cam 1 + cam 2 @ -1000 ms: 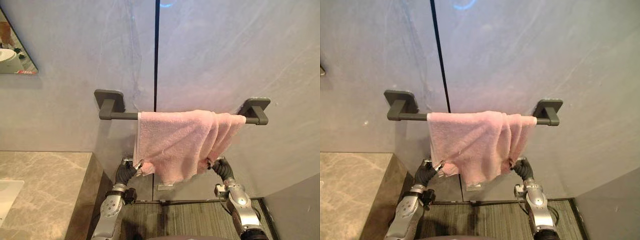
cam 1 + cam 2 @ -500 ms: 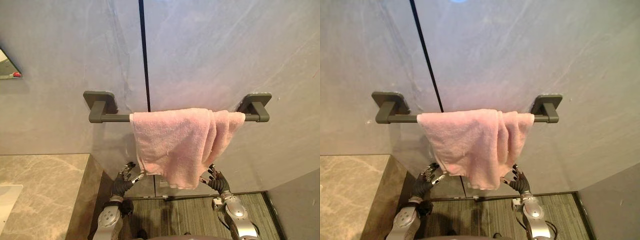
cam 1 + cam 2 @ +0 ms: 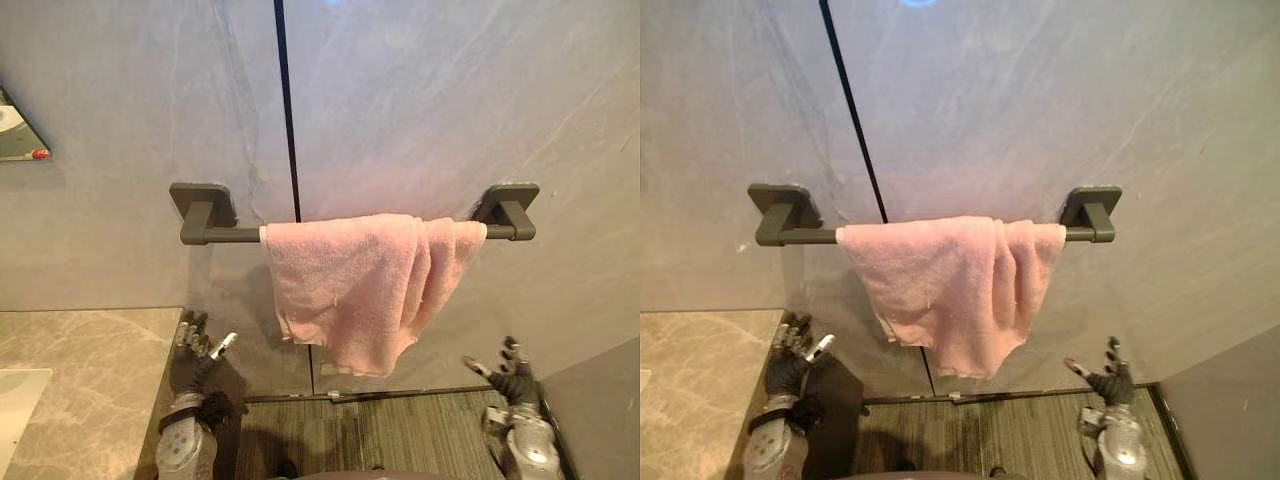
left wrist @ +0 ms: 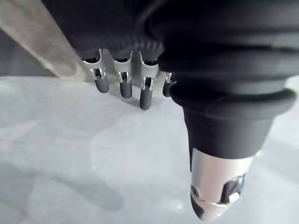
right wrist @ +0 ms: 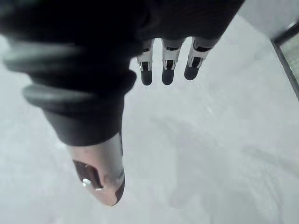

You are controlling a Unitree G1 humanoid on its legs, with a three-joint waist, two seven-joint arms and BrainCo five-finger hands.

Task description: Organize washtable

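Towel (image 3: 355, 285) hangs bunched over dark rail (image 3: 232, 236).

There is one pink towel (image 3: 350, 285), one dark grey towel bar (image 3: 232, 236) with two wall mounts (image 3: 203, 200), two grey wall panels (image 3: 450, 100) split by one black seam (image 3: 285, 100), one marble countertop (image 3: 95, 365), one mirror corner (image 3: 18, 140), and two hands, the left hand (image 3: 195, 352) and the right hand (image 3: 512, 375).
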